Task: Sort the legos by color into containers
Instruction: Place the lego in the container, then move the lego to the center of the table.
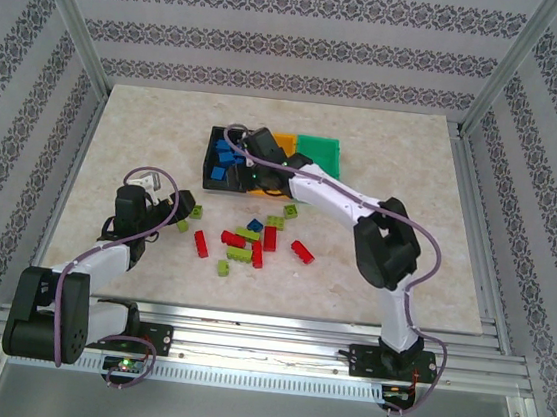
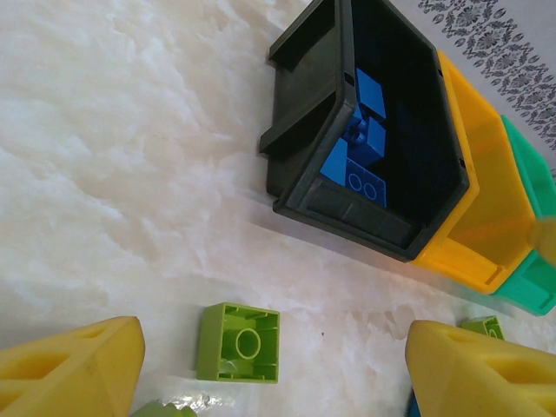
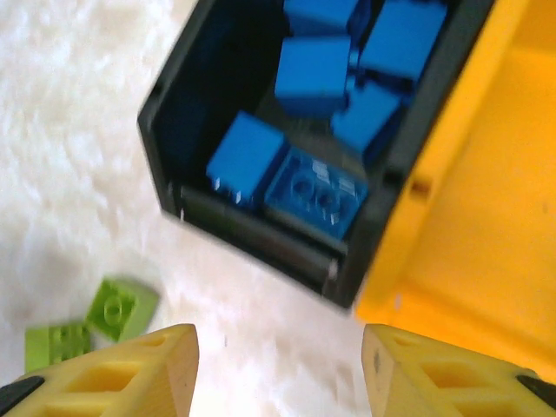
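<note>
Patterned walls (image 1: pixel 278 37) and metal posts (image 1: pixel 69 19) closed in a pale, marble-look table (image 1: pixel 412 184). Three bins stood touching in a row at its far middle: the black bin (image 1: pixel 210 155) on the left, the orange bin (image 1: pixel 284 141) in the middle and the green bin (image 1: pixel 323 151) on the right. The right arm (image 1: pixel 334 203) reached across the table to them and hid part of the black bin from above. The right gripper (image 3: pixel 278 343) hung over that bin's near corner, its yellow fingers apart with nothing between them. Glossy blue bricks (image 3: pixel 313 74) lay jumbled inside the black bin, some showing studs. What could be seen of the orange bin's floor was bare. The loose bricks lay in a cluster near the middle of the table, in front of the bins: red bricks (image 1: pixel 270 238), lime ones (image 1: pixel 239 254) and a single blue brick (image 1: pixel 254 225). The left gripper (image 2: pixel 273 327) was low over the table to the left of that cluster, its jaws wide apart and empty. Just ahead of it a green brick (image 2: pixel 239 343) lay on the table, its hollow side with a ring facing the camera.
</note>
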